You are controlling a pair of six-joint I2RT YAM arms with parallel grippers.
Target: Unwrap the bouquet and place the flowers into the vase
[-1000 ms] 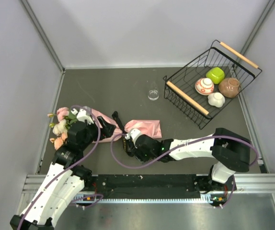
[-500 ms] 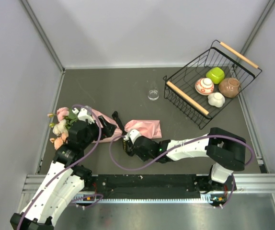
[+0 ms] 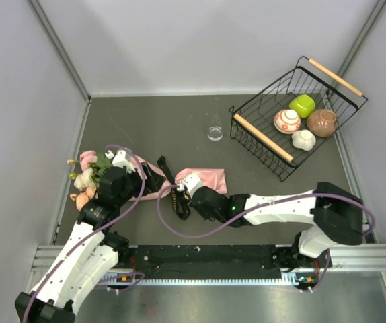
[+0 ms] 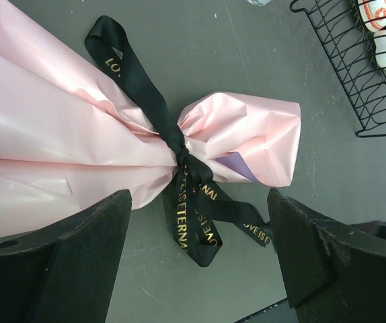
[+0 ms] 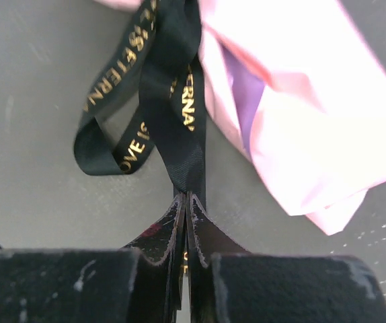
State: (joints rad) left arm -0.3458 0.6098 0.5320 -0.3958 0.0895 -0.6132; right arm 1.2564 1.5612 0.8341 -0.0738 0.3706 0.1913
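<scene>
right fingers point(image 5: 161, 234) pinching black ribbon point(image 5: 173, 134), left fingers point(image 4: 79, 245) spread over pink paper point(image 4: 52, 128)

Dark grey tabletop point(image 3: 166, 128), pale grey walls point(image 3: 206, 40) three sides, aluminium rail point(image 3: 381, 259) near edge.

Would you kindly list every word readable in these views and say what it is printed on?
"IS ETERNA": gold on the black ribbon, left wrist view.
"LOVE IS": same ribbon, its right-hand tail.
"OVE I" and "TERNA": same ribbon, right wrist view, partly folded away.
Nothing else carries readable text.
</scene>
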